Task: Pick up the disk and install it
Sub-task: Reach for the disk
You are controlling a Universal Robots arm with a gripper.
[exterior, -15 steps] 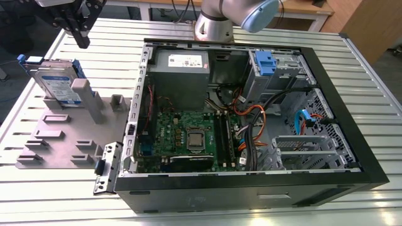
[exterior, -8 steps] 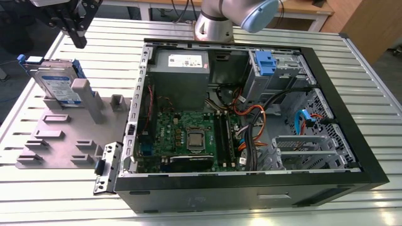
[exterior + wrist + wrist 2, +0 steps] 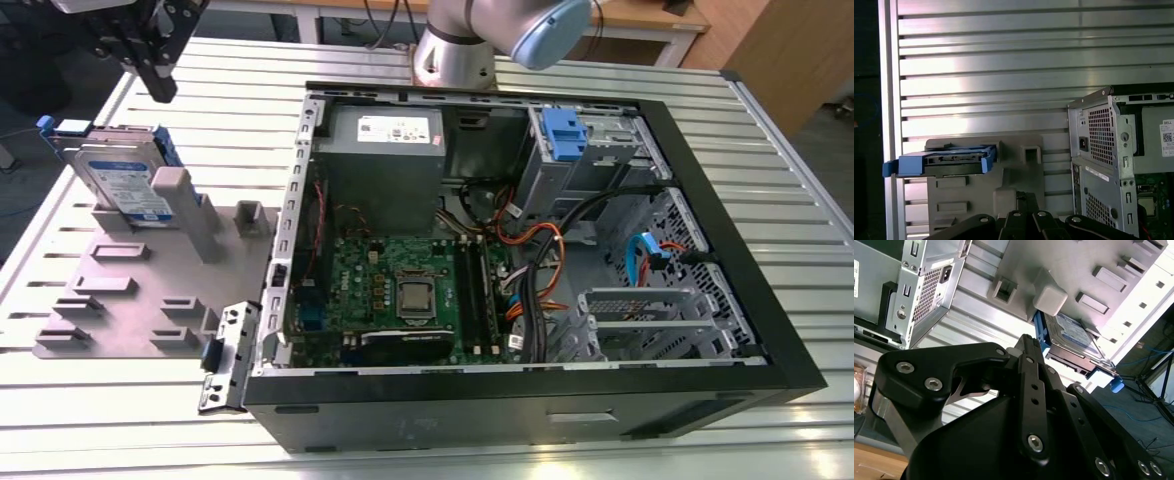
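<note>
End effector [image 3: 159,88] near disk [image 3: 127,182] (upright in holder [image 3: 127,300])

Disk [image 3: 127,185]: 1, nearest the claw [image 3: 160,90] | computer case [image 3: 534,410]: 1 | power-supply box [image 3: 384,150]: 1 | blue drive carrier [image 3: 563,135]: 1 | grey fixture plate [image 3: 127,300]: 1 | desk [image 3: 781,170]: 1

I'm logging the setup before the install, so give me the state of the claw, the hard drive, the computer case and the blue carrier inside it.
Claw: shut, empty, apart from the hard drive.
Hard drive: standing on edge in the grey holder, not gripped, not installed.
Computer case: lying on its side, side panel off, insides exposed.
Blue carrier: seated in a bay inside the case.
</note>
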